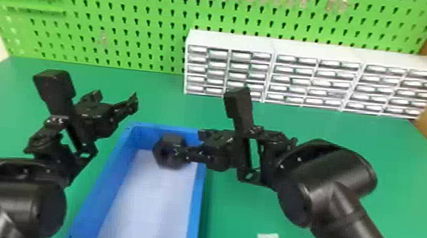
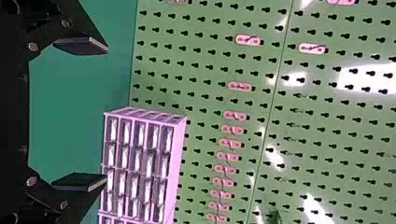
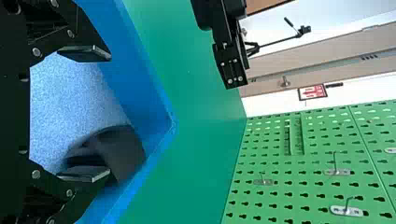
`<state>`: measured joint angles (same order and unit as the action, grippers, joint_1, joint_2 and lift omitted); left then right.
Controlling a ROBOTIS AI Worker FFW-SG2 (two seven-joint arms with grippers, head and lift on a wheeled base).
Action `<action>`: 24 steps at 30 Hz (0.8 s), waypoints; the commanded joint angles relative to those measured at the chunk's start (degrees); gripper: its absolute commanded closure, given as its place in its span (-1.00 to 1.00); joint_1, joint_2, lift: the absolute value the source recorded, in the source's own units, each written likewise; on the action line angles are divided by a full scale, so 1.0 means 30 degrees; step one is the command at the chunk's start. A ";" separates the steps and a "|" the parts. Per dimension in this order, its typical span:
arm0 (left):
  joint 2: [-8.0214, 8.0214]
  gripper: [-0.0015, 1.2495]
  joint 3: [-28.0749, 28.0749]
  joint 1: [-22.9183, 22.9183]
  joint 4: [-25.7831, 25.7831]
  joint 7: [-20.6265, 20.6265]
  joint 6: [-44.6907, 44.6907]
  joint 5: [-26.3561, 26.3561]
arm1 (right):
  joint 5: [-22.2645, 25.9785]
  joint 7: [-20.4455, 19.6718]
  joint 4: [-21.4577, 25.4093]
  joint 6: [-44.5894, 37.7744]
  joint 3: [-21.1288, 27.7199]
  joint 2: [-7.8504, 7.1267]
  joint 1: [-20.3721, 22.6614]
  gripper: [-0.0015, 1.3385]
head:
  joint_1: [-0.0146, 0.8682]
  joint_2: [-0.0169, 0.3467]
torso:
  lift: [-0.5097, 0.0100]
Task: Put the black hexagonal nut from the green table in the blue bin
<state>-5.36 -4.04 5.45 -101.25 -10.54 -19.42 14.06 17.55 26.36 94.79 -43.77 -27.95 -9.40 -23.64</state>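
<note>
One nut (image 1: 168,151), one bin (image 1: 197,207), two hands (image 1: 115,99), one table (image 1: 234,210), three drawer cabinets (image 1: 316,72)

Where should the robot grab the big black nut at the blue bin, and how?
I'd pinch the black nut across two opposite flat outer sides, coming from above. Its six-sided shape gives flat fingers matching places to press, and the blue bin's walls would probably get in the way from the side.
</note>
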 commanded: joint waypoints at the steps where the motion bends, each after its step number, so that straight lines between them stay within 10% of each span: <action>1: 0.0000 -0.53 -0.0001 0.0000 0.0000 -0.0001 0.0000 0.0000 | 0.0011 0.0002 -0.0015 -0.0001 0.0000 0.0000 0.0030 -0.40 | 0.54 -0.73 | 0.58; 24: 0.0000 -0.53 -0.0059 -0.0029 0.0000 -0.0001 0.0000 0.0000 | -0.0458 -0.0027 -0.0015 0.0409 0.0498 0.0088 0.0382 -0.40 | 0.54 -0.73 | 0.58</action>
<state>-5.36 -4.08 5.43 -101.25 -10.54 -19.42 14.06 17.12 26.30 94.75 -43.39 -27.18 -9.28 -23.08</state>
